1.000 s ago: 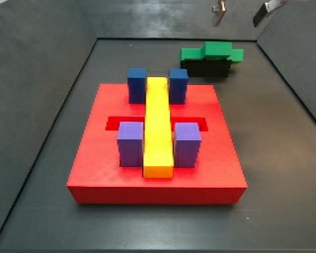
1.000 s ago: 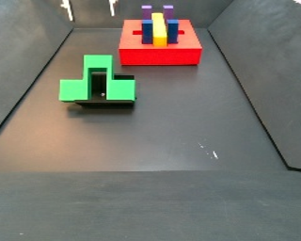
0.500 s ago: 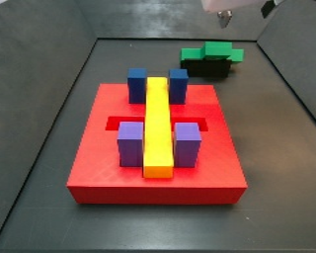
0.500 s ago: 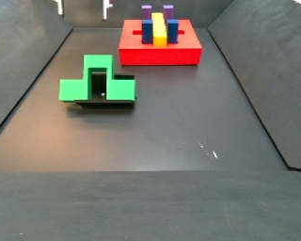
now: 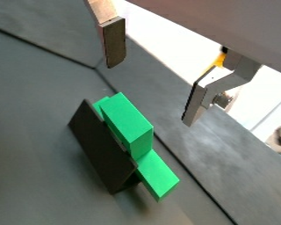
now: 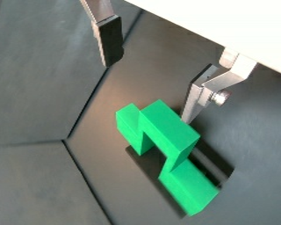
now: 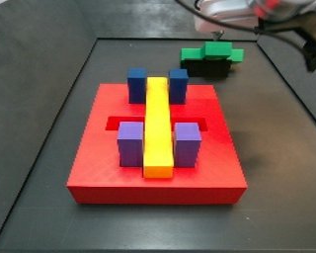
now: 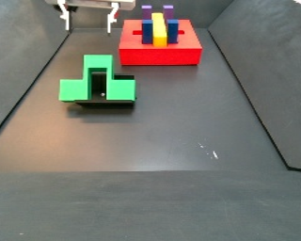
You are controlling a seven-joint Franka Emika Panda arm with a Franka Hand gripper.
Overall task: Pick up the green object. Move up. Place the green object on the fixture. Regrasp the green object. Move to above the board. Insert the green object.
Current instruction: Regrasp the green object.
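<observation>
Above the black fixture, the two-finger gripper (image 5: 157,75) hangs with its flat silver plates spread wide and nothing between them; one finger (image 6: 108,37) and its opposite stand clear of the piece in both wrist views. Its height suggests an approach for the regrasp, not a grip yet taken — a judgement only.

Below it, the bright green blocky plastic piece (image 5: 129,132) rests on the small dark bracket fixture (image 5: 96,148), one arm projecting past the bracket's edge. That overhang appears deliberate: it leaves faces free for the pads to close on from a new direction. In a side view the green piece (image 8: 98,80) sits well apart from the thick red square board (image 8: 161,49).

The board carries blue blocks (image 7: 157,83), purple blocks (image 7: 158,143) and a long yellow bar (image 7: 157,126) — insertion is not yet begun.
</observation>
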